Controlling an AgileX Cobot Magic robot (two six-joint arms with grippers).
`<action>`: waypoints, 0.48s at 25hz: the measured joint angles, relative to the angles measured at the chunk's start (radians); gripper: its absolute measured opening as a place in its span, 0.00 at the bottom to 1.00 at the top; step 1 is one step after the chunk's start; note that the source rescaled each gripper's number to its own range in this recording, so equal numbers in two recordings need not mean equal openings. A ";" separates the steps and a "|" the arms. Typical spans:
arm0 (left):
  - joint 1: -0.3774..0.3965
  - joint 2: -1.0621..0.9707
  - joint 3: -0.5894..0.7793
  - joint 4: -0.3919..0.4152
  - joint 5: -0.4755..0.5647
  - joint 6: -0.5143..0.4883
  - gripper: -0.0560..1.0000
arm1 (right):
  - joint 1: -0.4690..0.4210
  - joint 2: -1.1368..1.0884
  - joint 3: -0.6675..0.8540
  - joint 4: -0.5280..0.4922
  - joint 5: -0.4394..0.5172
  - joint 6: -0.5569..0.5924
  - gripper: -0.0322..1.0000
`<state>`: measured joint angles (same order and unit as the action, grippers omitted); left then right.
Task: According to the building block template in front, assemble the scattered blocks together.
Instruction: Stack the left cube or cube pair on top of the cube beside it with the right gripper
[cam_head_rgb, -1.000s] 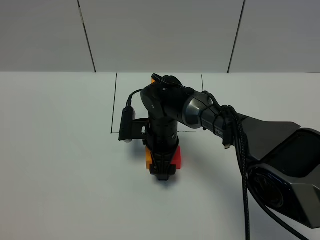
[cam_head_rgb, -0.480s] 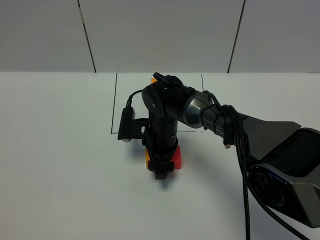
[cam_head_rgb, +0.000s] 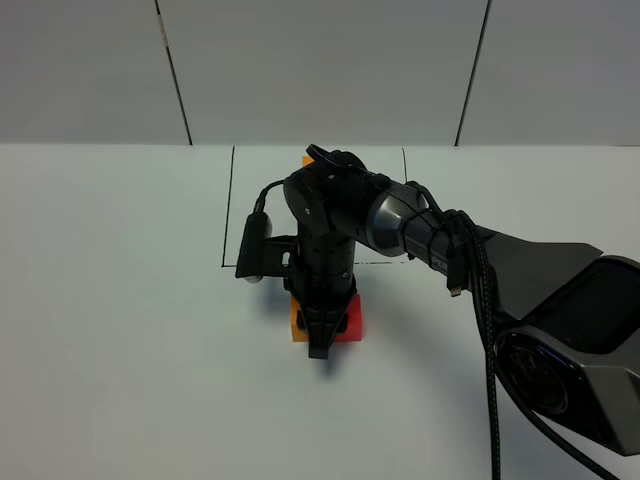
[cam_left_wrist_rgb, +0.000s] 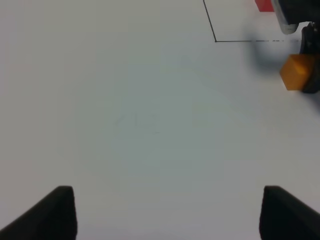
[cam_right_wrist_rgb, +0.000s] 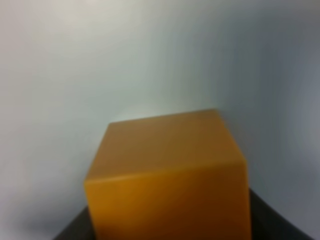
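Observation:
The loose orange block (cam_head_rgb: 296, 323) and the red block (cam_head_rgb: 351, 317) lie side by side just in front of the drawn black frame (cam_head_rgb: 228, 210). My right gripper (cam_head_rgb: 320, 347) points straight down over where they meet. In the right wrist view the orange block (cam_right_wrist_rgb: 167, 175) fills the space between the dark fingers (cam_right_wrist_rgb: 280, 220), which press on its sides. The template shows only as an orange bit (cam_head_rgb: 306, 160) behind the arm and a red bit (cam_left_wrist_rgb: 263, 5). My left gripper (cam_left_wrist_rgb: 170, 212) is open over bare table, far from the orange block (cam_left_wrist_rgb: 297, 71).
The right arm (cam_head_rgb: 420, 230) stretches from the lower right across the middle and hides most of the framed area. A grey panelled wall (cam_head_rgb: 320, 70) backs the white table (cam_head_rgb: 120, 330).
The right gripper's fingers have drawn together around the blocks. The left gripper has not moved.

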<state>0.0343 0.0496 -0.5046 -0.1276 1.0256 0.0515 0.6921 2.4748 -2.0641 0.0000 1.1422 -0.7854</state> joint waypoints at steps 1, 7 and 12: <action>0.000 0.000 0.000 0.000 0.000 0.000 0.88 | 0.000 0.000 0.000 0.000 -0.001 0.017 0.22; 0.000 0.000 0.000 0.000 0.000 0.000 0.88 | 0.002 -0.020 0.000 0.000 -0.002 0.283 0.22; 0.000 0.000 0.000 0.000 0.000 0.000 0.88 | 0.003 -0.084 0.000 0.000 0.043 0.694 0.22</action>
<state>0.0343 0.0496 -0.5046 -0.1276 1.0256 0.0515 0.6952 2.3909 -2.0641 0.0000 1.1852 -0.0912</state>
